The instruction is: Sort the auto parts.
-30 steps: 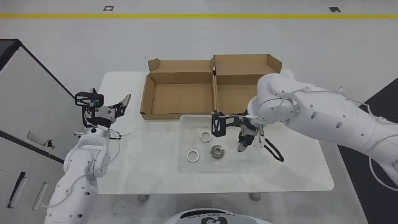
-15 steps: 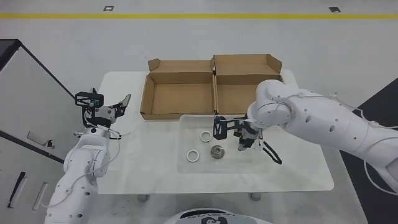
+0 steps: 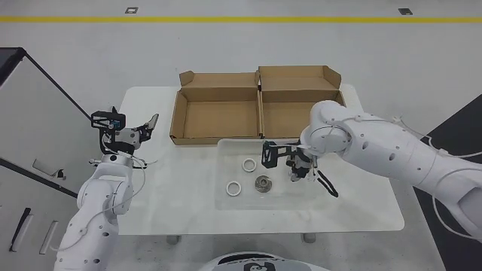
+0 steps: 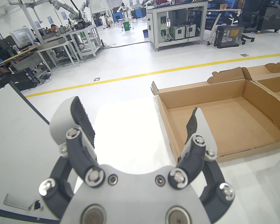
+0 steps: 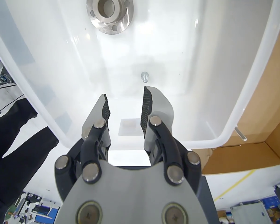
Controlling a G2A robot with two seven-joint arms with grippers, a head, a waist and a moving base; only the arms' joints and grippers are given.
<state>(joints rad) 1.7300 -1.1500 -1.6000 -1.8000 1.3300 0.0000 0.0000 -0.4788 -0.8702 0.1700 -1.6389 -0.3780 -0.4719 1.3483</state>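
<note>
Since the small bolt (image 5: 144, 76) is the part nearest the right hand (image 5: 125, 94), it is noted first. It is a short silver piece on the floor of the clear bin (image 5: 200, 143). Its wider end faces the metal flange (image 5: 109, 5) and its narrower end faces the fingertips, so its long axis runs roughly in line with the hand. Whether it lies flat or stands on end cannot be told.

The bolt sits just ahead of the right hand's fingertips, closer to one finger than the other and touching neither. The flange lies farther out along the same line, well apart from the hand. It rests flat with its bore facing up and four small holes in its rim.

The right hand is part-open with a clear gap between the pads, and it holds nothing.

From the top view, the right hand (image 3: 295, 172) hangs over the bin (image 3: 282, 196), and the arm hides the bin's corner nearest the right cardboard box (image 3: 286, 105). The bolt is too small to make out there. The flange (image 3: 263, 184) lies mid-bin, with one white ring (image 3: 248, 165) toward the boxes and another white ring (image 3: 233, 189) to its left.

The left hand (image 4: 135, 107) is wide open and empty, raised over the left edge of the table (image 3: 173, 196) and well apart from the bin. The left cardboard box (image 4: 224, 122) lies ahead of it, its near right corner at the picture's edge.
</note>
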